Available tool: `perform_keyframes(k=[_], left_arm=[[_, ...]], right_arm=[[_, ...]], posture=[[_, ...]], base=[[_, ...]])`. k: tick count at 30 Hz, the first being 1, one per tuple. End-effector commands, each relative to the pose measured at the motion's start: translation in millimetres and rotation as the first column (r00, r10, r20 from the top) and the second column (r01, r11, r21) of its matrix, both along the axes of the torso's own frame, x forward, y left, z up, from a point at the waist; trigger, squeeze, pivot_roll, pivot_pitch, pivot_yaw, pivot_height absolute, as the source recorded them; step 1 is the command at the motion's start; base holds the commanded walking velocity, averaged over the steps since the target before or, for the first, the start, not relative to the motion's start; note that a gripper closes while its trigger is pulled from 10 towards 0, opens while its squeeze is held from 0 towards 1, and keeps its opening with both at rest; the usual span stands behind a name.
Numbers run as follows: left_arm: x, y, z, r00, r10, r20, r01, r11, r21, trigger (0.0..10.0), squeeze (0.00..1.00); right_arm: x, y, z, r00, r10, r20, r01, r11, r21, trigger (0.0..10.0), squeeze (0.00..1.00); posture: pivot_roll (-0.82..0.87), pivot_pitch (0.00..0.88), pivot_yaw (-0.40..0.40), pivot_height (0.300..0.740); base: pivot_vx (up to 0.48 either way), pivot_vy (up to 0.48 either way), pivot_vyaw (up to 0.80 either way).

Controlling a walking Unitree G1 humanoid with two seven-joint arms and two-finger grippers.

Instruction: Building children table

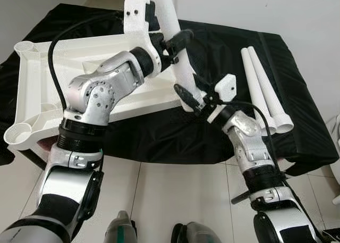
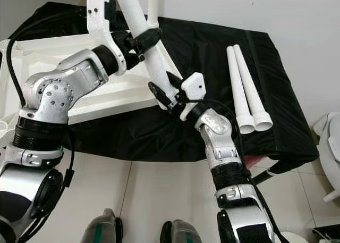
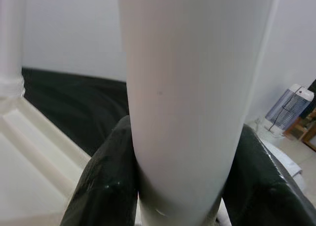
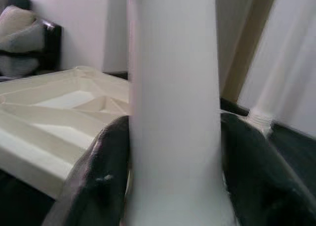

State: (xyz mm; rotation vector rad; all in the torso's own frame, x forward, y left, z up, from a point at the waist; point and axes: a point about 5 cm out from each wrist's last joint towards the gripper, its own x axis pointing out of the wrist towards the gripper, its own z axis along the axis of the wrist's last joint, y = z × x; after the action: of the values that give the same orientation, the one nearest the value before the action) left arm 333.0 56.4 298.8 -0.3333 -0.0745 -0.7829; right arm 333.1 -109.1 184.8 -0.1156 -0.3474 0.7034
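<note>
Cloth, black, is spread over the raised surface that carries the parts. The white tabletop lies upside down on the left half of the cloth, its ribbed underside up, with round sockets showing at its near left corner and far left corner. Two spare legs lie side by side near the right edge of the cloth, well apart from the tabletop, their flared ends toward the near edge.

One leg is held tilted in the air over the tabletop's right edge, gripped by both arms. The left gripper is clamped around it higher up, the fingers pressing on either side of the tube. The right gripper is closed on the leg's lower end, just over the near right part of the tabletop.

The step in hand appears to be seating this leg in a socket. It is best done by bringing the leg upright first, so that its end meets the socket squarely. The lower grip should guide the end while the upper grip steadies the tilt. Pressure should be applied straight down, since a slanted push could jam the end or slide the tabletop across the cloth.
</note>
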Motion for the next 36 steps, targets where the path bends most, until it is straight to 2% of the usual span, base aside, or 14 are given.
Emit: perform_keyframes(k=[1,3,5,6,7,8,11,12,13,14,15,19,25,36], left_arm=[[-16.9,-17.4,19.4,0.944,-0.276,0.179,0.277,0.961,0.023,10.0,0.00],[-16.6,-18.7,20.8,0.946,-0.264,0.187,0.263,0.964,0.033,10.0,0.00],[-14.0,-22.0,29.8,0.956,-0.193,0.222,0.188,0.981,0.045,10.0,0.00],[-14.0,-22.0,29.8,0.956,-0.193,0.222,0.188,0.981,0.045,10.0,0.00],[-11.7,-23.9,36.6,0.958,-0.123,0.260,0.110,0.992,0.064,10.0,0.00],[-11.2,-24.1,38.1,0.957,-0.104,0.270,0.090,0.994,0.065,10.0,0.00],[-11.0,-24.2,38.7,0.957,-0.097,0.275,0.082,0.995,0.065,10.0,0.00],[-11.1,-25.8,40.8,0.957,-0.057,0.283,0.040,0.997,0.063,10.0,0.00],[-11.1,-25.8,40.8,0.957,-0.057,0.283,0.040,0.997,0.063,10.0,0.00],[-11.6,-31.5,42.3,0.946,0.045,0.320,-0.078,0.993,0.091,10.0,0.00],[-11.8,-33.7,42.3,0.939,0.077,0.336,-0.117,0.988,0.101,10.0,0.00],[-12.3,-36.6,39.9,0.934,0.091,0.346,-0.137,0.984,0.111,10.0,0.00],[-10.0,-42.6,27.0,0.911,0.140,0.388,-0.224,0.958,0.181,10.0,0.00],[-6.2,-44.4,14.2,0.904,0.156,0.399,-0.260,0.939,0.223,10.0,0.00]], right_arm=[[5.5,-8.0,-15.4,0.991,-0.086,-0.106,0.086,0.996,0.004,10.0,1.00],[6.4,-7.8,-14.6,0.989,-0.089,-0.118,0.093,0.995,0.024,10.0,1.00],[5.7,-2.5,-11.7,0.991,-0.090,-0.101,0.093,0.996,0.017,10.0,1.00],[5.7,-2.5,-11.7,0.991,-0.090,-0.101,0.093,0.996,0.017,10.0,1.00],[7.6,0.2,-9.7,0.987,-0.130,-0.096,0.133,0.991,0.022,10.0,1.00],[8.5,0.5,-9.1,0.985,-0.146,-0.095,0.148,0.989,0.023,10.0,1.00],[8.9,0.6,-8.8,0.984,-0.151,-0.096,0.154,0.988,0.025,10.0,1.00],[9.5,3.8,-4.9,0.980,-0.179,-0.085,0.182,0.983,0.030,10.0,1.00],[9.5,3.8,-4.9,0.980,-0.179,-0.085,0.182,0.983,0.030,10.0,1.00],[11.5,13.4,2.1,0.967,-0.232,-0.101,0.237,0.970,0.045,10.0,0.00],[12.1,16.3,3.9,0.962,-0.248,-0.112,0.255,0.966,0.050,10.0,0.00],[12.1,18.7,5.3,0.959,-0.259,-0.112,0.266,0.963,0.052,10.0,0.00],[16.1,18.0,10.5,0.940,-0.318,-0.125,0.327,0.943,0.063,10.0,0.00],[20.6,12.0,21.7,0.913,-0.397,-0.095,0.405,0.909,0.096,10.0,0.00]], posture=[[0.03,0.000,-0.036,0.740],[0.03,0.000,-0.036,0.740],[0.03,0.000,-0.032,0.740],[0.03,0.000,-0.032,0.740],[0.03,0.000,-0.032,0.740],[0.03,0.000,-0.032,0.740],[0.03,0.000,-0.032,0.740],[0.03,0.000,-0.028,0.740],[0.03,0.000,-0.028,0.740],[0.03,0.000,-0.036,0.740],[0.03,0.000,-0.036,0.740],[0.04,0.000,-0.043,0.740],[0.04,0.000,-0.051,0.740],[0.04,0.003,-0.050,0.740]], base=[[0.000,0.000,0.00],[0.000,0.000,0.00],[0.000,0.000,0.00],[0.000,0.000,0.00],[0.000,0.000,0.00],[0.000,0.000,0.00],[0.000,0.000,0.00],[0.000,0.000,0.00],[0.000,0.000,0.00],[0.000,0.000,0.00],[0.000,0.000,0.00],[0.000,0.000,0.00],[0.000,0.000,0.00],[0.000,0.000,0.00]])
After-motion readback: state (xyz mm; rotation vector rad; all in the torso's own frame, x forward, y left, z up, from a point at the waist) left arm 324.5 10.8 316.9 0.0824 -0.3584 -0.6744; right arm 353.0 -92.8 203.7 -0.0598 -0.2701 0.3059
